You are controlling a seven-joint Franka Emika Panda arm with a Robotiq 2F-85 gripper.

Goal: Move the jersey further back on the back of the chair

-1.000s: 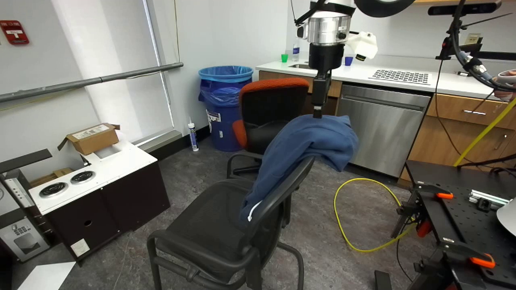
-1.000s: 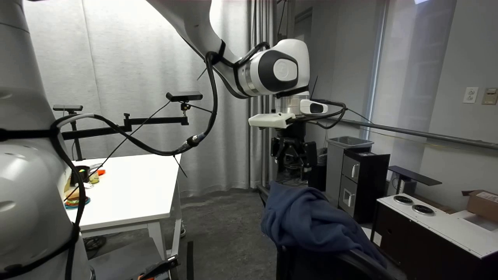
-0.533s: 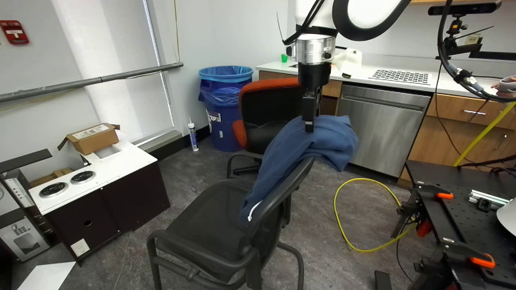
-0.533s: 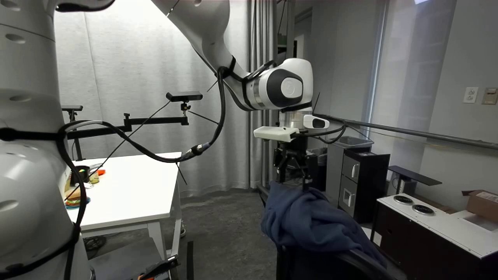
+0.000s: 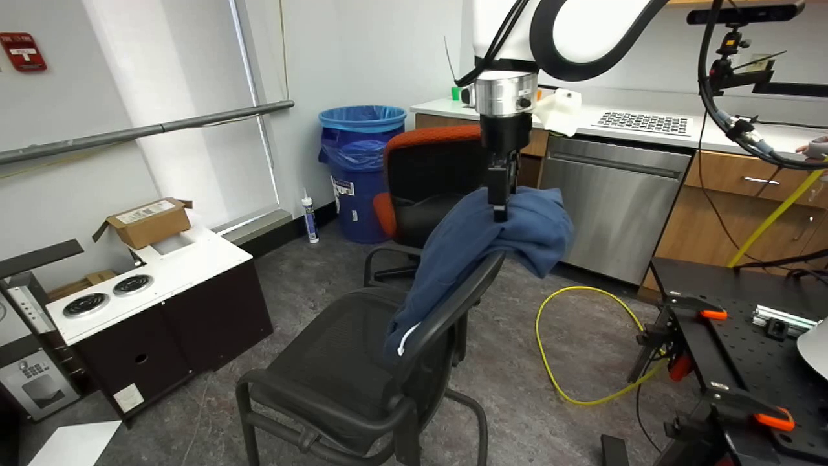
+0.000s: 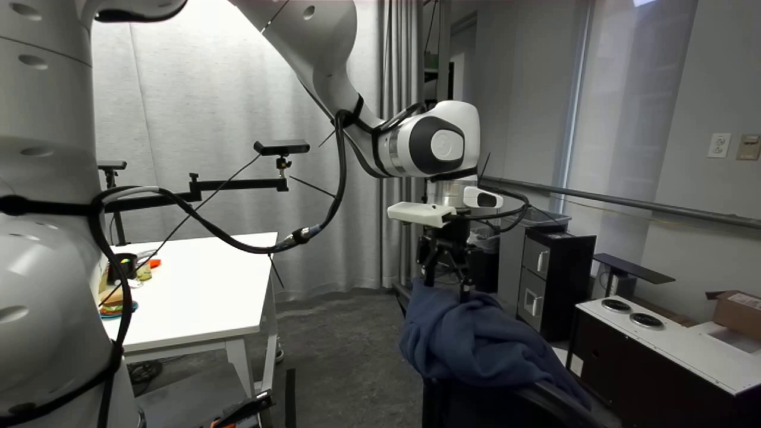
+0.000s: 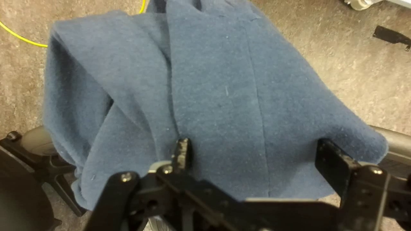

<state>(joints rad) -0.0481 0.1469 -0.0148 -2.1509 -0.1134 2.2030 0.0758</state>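
With the gripper (image 7: 253, 144) spread apart, the jersey (image 5: 467, 236) (overhanging the chair (image 5: 346, 356) rightward in an exterior view) may be dropped if shallowly pinched.

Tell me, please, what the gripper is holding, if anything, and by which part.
Nothing is held: the gripper stands open, fingers apart at the blue jersey.

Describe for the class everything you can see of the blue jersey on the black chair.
The jersey is plain blue, of soft, thick-looking cloth with thin seams. It drapes, creased, over the back of the black chair: one end runs down the front, showing a white string, and the bunched upper part overhangs the top. The open pincer straddles a smoother stretch, its fingertips apparently touching the cloth. What lies under the folds is hidden.
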